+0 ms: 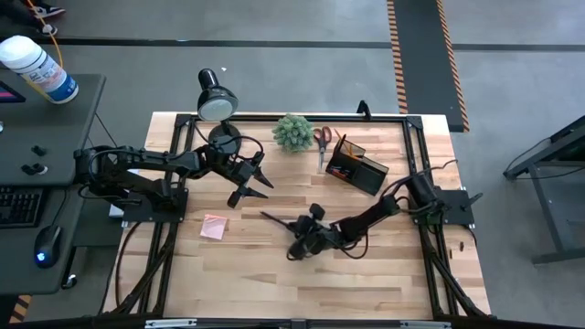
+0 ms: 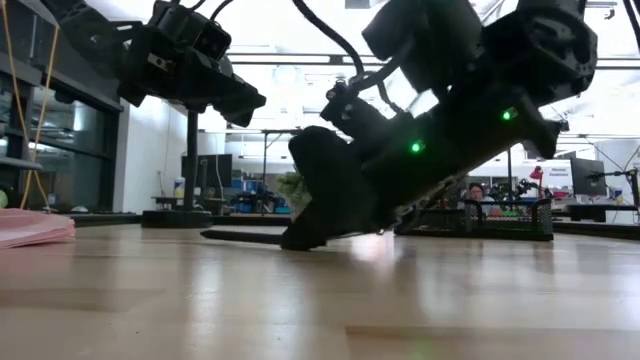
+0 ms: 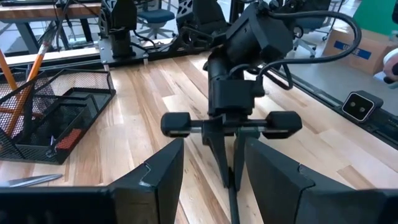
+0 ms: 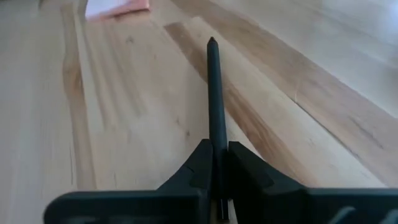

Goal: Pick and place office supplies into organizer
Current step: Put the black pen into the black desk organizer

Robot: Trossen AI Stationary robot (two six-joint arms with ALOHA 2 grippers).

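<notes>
A thin black pen [image 4: 214, 93] lies low over the middle of the wooden table, and my right gripper [image 4: 217, 149] is shut on one end of it. In the high view the pen [image 1: 274, 219] points from that gripper [image 1: 294, 230] toward the table's left. My left gripper [image 1: 251, 183] hangs open above the table, left of centre, touching nothing. The black mesh organizer [image 1: 358, 167] stands at the far right with orange pencils [image 3: 25, 81] upright in it. Red-handled scissors [image 1: 322, 142] lie beside it. A pink sticky-note pad [image 1: 214, 227] lies flat at the left. My right gripper pinches the pen's end nearest the arm [image 4: 217, 144] between its two fingers. The fingers slant down from the table's right and lie along the pen, which sticks straight out ahead of them. The pen [image 2: 240, 236] lies level at the table top; whether it is clear of the wood, I cannot tell.
A green fuzzy plant [image 1: 292, 132] and a black desk lamp [image 1: 218, 100] stand at the far edge, the lamp close behind my left gripper. Bare wood stretches along the near side of the table [image 1: 302, 283]. The sticky-note pad [image 4: 118, 7] lies ahead of the pen's tip.
</notes>
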